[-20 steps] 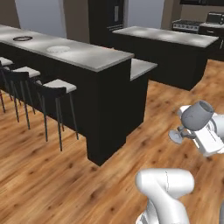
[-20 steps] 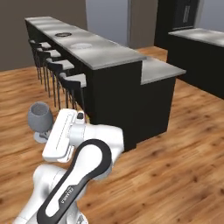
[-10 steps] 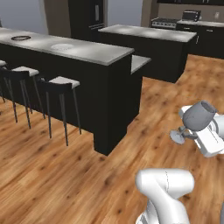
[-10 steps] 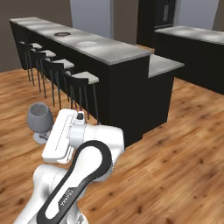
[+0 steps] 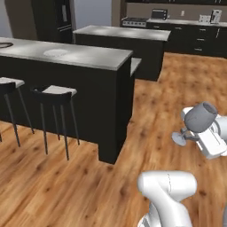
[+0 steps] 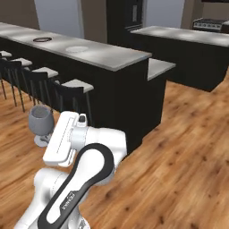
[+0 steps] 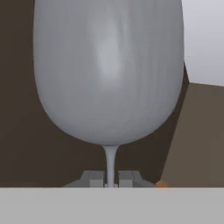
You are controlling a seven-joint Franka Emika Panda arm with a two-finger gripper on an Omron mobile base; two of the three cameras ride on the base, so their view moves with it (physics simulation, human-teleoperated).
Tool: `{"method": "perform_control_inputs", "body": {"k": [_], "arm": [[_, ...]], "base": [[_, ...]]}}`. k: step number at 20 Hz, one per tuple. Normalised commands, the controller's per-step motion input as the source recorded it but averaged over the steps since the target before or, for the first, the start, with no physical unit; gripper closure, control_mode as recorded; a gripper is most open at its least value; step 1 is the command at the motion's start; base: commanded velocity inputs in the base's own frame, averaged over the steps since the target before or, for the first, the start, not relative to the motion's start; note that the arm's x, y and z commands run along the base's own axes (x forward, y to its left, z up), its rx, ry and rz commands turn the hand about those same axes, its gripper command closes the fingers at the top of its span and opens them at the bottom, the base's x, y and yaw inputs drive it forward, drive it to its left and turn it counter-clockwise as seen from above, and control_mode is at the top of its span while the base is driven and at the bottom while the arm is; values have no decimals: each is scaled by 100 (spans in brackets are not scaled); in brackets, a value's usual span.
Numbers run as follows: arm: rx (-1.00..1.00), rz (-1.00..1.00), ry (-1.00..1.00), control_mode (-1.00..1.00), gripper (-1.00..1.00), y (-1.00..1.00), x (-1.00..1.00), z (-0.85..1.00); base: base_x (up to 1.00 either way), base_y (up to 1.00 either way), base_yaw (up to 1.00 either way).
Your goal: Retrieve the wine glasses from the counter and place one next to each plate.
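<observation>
Pincer (image 7: pixel 111 180) clamping wine glass (image 7: pixel 108 70) stem (apparently upright), above floor

Home kitchen: bar top (image 5: pixel 84 55) w/ stools (image 5: pixel 55 95), island (image 5: pixel 122 33), stove (image 5: pixel 133 20), wood floor (image 5: pixel 168 102).

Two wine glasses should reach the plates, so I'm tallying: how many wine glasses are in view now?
1. The wine glass is carried above the wood floor, its stem pinched in the shut gripper. The second glass may be outside these views.

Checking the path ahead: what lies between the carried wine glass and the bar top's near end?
In the left base view, bare wood floor separates the wine glass from the bar top.
</observation>
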Motion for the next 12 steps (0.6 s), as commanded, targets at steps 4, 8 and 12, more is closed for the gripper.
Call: {"method": "perform_control_inputs", "body": {"k": [4, 8, 12], "arm": [[0, 0, 0, 100, 100, 0, 0, 0], [0, 0, 0, 100, 100, 0, 0, 0], [0, 0, 0, 100, 100, 0, 0, 0]], "base": [[1, 100, -25], [18, 100, -34], [28, 100, -35]]}}
